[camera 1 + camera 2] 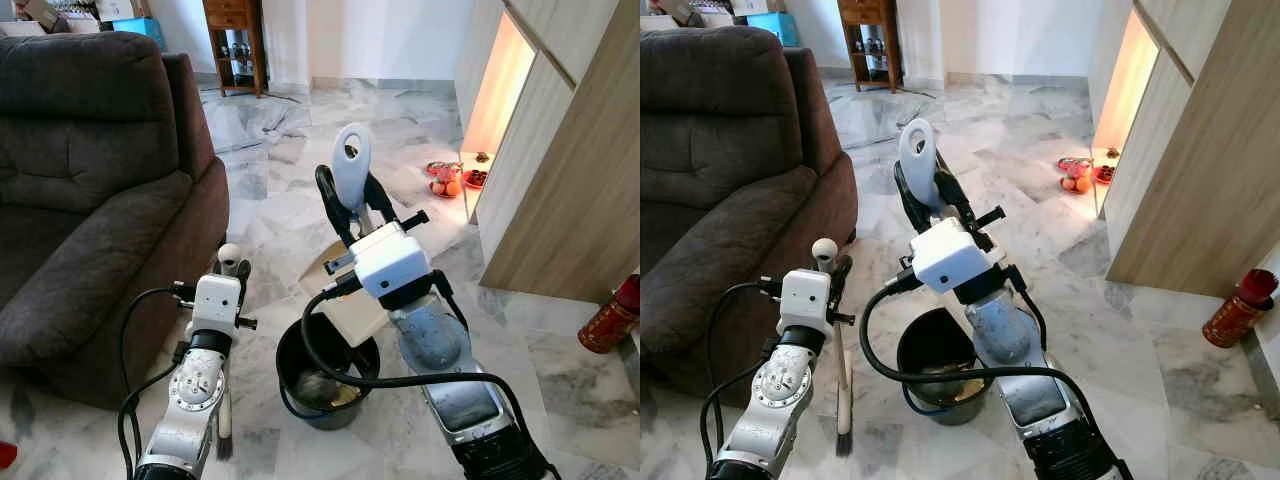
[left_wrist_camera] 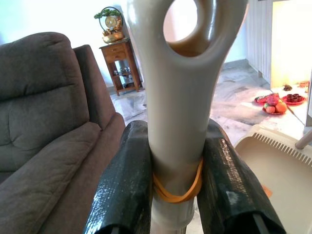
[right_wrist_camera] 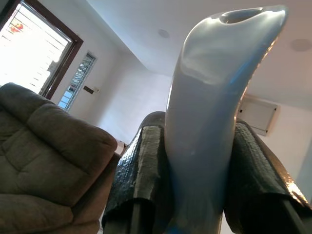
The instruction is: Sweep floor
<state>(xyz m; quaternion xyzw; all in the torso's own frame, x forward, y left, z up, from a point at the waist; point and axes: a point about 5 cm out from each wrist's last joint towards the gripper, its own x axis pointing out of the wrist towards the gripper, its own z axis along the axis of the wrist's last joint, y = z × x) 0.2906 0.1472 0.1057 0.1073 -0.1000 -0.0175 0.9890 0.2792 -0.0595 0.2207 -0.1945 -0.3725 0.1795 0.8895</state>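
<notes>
No legible writing or brand marks anywhere.

Nearest: black bucket (image 1: pixel 327 372) on the marble floor (image 1: pixel 560 350), between the two arms. Contents: a dark clump plus some yellowish scraps at the bottom; cannot identify further.

Left claw (image 2: pixel 178 187) is clenched on the beige broom handle (image 2: pixel 179 97), both black fingers (image 2: pixel 124 185) pressed against its sides. An orange rubber band (image 2: pixel 178 191) circles the handle at the grip. The handle top has an oval hanging hole. In the right eye view the broom stands near upright just left of the bucket, bristles (image 1: pixel 844 440) on the floor.

Right claw (image 3: pixel 200 165) is clenched on the pale grey-blue dustpan handle (image 3: pixel 209 117), fingers on either side. In the left eye view this handle (image 1: pixel 351 165) points up and away, with an oval hole near its tip. The cream dustpan (image 1: pixel 345 300) is tilted over the far rim of the bucket.

Left of the arms: dark brown sofa (image 1: pixel 90 190).

Right: wood-panel cabinet (image 1: pixel 570 190); a red bottle-like item (image 1: pixel 612 318) on the floor near it.

Farther: red tray with oranges (image 1: pixel 444 183) and a second red tray with small dark cups (image 1: pixel 477 177) on the floor by a lit niche.

Farthest: small wooden side cabinet (image 1: pixel 235 45) against the wall.
</notes>
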